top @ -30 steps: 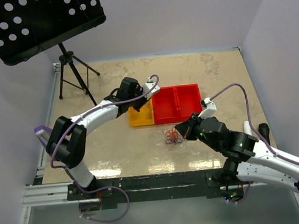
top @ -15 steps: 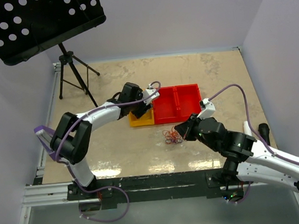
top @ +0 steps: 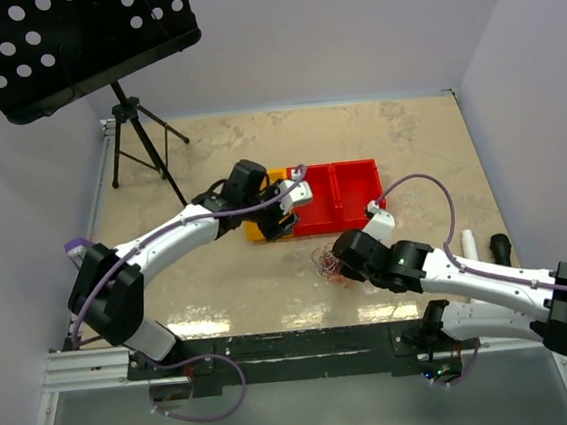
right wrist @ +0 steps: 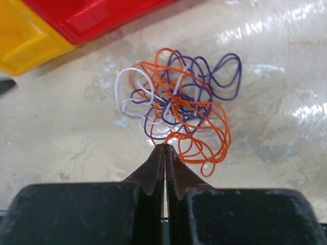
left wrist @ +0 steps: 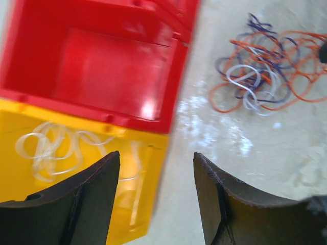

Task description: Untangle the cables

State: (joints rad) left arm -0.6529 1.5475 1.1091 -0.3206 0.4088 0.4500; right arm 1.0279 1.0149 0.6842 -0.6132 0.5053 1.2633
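Presently logged a loose tangle of cables (right wrist: 179,109) lying on the table (top: 221,289), with orange, purple and white strands looped through one another. Placed it just off the near wall of the red bin (top: 353,201), close but not touching. Found the right end effector (right wrist: 164,149) pressed fully together, tips meeting on an orange strand at the near edge of the tangle. Could not tell whether any part of the tangle is lifted off the table. From above, saw the same end effector low over the table right at the tangle, arm stretched in from the right. Found the left end effector (left wrist: 155,168) with fingers well apart and holding nothing. Placed it above the near edge of the bins, over the seam where the yellow bin (left wrist: 15,178) meets the red bin. Saw a white strand (left wrist: 48,148) coiled loosely on the floor of the yellow bin, well apart from the tangle. Noted the tangle again from the left wrist, upper right of that view, on bare table past the red bin's corner. Noted two compartments side by side in the red bin, with the yellow bin butted against its left side. Noted a black perforated music stand (top: 66,42) on a tripod at the far left corner, one leg reaching close to the left arm.
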